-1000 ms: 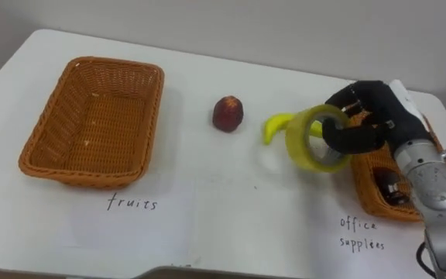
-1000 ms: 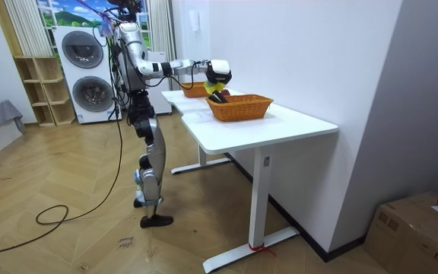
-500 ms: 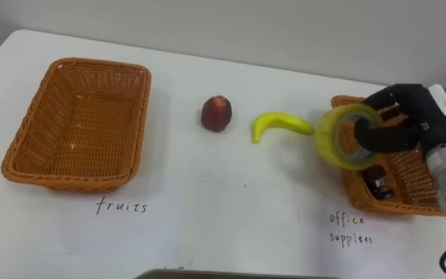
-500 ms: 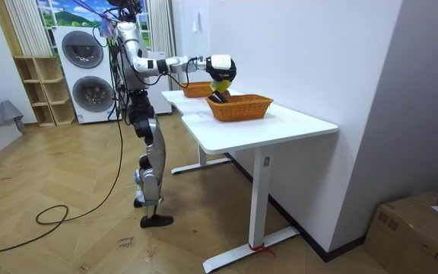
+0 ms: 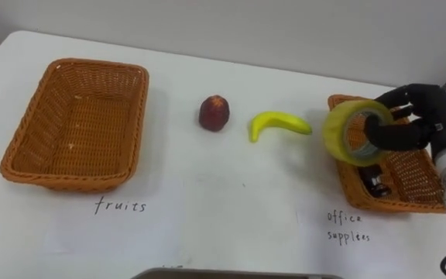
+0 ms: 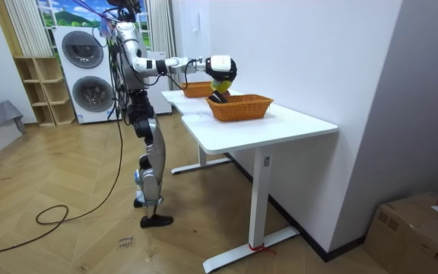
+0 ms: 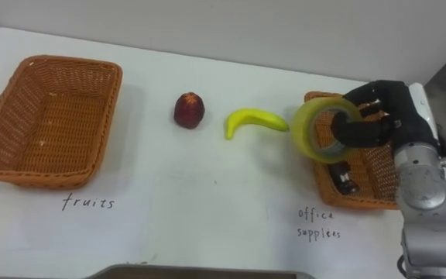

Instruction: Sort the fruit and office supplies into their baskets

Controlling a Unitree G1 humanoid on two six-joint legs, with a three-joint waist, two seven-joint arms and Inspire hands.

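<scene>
Yellow tape roll [image 5: 333, 136]: I see it held on edge at the right of the frame, over the left end of the office-supplies basket [image 5: 406, 178].
Right hand [image 5: 424, 116]: its dark fingers curl through and round the roll, gripping it.
Office-supplies basket: far right on the white table [image 5: 207, 194], with a dark item [image 5: 376, 184] inside.
Fruit basket [image 5: 74, 124]: far left.
Red fruit [image 5: 214, 113], banana [image 5: 277, 124]: on the table at centre, between the baskets, slightly apart.

Black fingers [image 7: 381, 92], silver-grey forearm [image 7: 422, 186]
</scene>
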